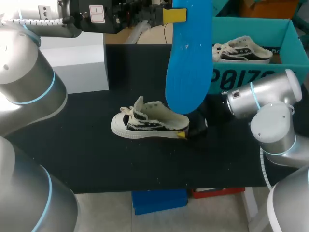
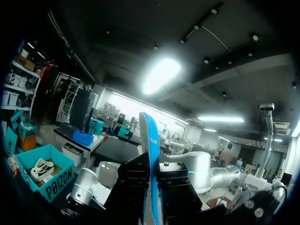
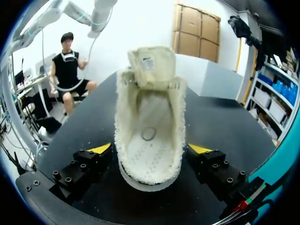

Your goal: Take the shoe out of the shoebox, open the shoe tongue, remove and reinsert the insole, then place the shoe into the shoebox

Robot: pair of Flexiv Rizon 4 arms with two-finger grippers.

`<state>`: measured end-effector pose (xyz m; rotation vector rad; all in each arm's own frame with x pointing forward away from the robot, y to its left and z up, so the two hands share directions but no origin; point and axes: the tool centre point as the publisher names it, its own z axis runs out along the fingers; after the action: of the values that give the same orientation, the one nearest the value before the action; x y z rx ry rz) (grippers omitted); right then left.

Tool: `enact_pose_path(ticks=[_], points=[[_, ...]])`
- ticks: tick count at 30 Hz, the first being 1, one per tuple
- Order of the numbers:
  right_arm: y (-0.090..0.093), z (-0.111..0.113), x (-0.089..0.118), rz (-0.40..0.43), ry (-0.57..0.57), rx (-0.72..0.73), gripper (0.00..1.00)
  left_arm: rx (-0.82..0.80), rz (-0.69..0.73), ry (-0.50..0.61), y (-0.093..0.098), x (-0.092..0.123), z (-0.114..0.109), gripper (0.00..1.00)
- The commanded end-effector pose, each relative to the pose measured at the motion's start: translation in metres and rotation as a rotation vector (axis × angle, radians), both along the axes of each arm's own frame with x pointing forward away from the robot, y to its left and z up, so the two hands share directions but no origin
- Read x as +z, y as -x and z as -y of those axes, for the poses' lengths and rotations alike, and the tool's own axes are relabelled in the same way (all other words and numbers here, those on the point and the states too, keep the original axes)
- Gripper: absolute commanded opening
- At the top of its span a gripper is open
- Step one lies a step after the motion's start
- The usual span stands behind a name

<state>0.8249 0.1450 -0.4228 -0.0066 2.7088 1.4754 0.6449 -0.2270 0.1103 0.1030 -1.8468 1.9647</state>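
Blue insole (image 1: 189, 63) hangs clamped in raised left tool (image 1: 179, 14); right tool (image 3: 150, 150) straddles shoe (image 1: 145, 123), wide.

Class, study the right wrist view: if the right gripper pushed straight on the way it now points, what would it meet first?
Most likely the shoe: its heel end lies directly ahead, between the open jaws of the right gripper. How close it is cannot be judged.

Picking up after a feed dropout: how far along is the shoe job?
Done: the shoe is out on the table, tongue folded back, its inside bare. In hand: the left claw holds the blue insole up above the shoe; the right claw sits at its heel. Left: reinsert the insole, then put the shoe in the teal shoebox, which holds another shoe.
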Motion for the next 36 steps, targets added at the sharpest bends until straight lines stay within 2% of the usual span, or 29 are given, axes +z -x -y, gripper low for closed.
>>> enact_pose_path(ticks=[1,8,14,20,23,30,36], points=[[-0.001,-0.001,-0.001,-0.003,0.003,0.0,1.0,0.003,-0.001,-0.003,0.001,0.0,0.001,0.0],[-0.002,0.003,0.005,-0.012,0.044,0.01,1.0,0.003,-0.001,-0.003,0.001,0.0,0.001,0.0],[-0.005,0.012,0.016,-0.04,0.181,0.017,1.0,0.003,-0.001,-0.003,0.001,0.0,0.001,0.0],[-0.01,0.018,0.03,-0.076,0.397,0.018,1.0,0.003,-0.001,-0.003,0.001,0.0,0.001,0.0],[-0.013,0.021,0.036,-0.093,0.56,0.015,1.0,0.003,-0.001,-0.003,0.001,0.0,0.001,0.0],[-0.021,0.013,0.051,-0.086,0.805,0.004,1.0,0.003,-0.001,-0.003,0.001,0.0,0.001,0.0],[-0.027,-0.001,0.056,-0.083,0.944,-0.013,1.0,0.003,-0.001,-0.003,0.001,0.0,0.001,0.0]])
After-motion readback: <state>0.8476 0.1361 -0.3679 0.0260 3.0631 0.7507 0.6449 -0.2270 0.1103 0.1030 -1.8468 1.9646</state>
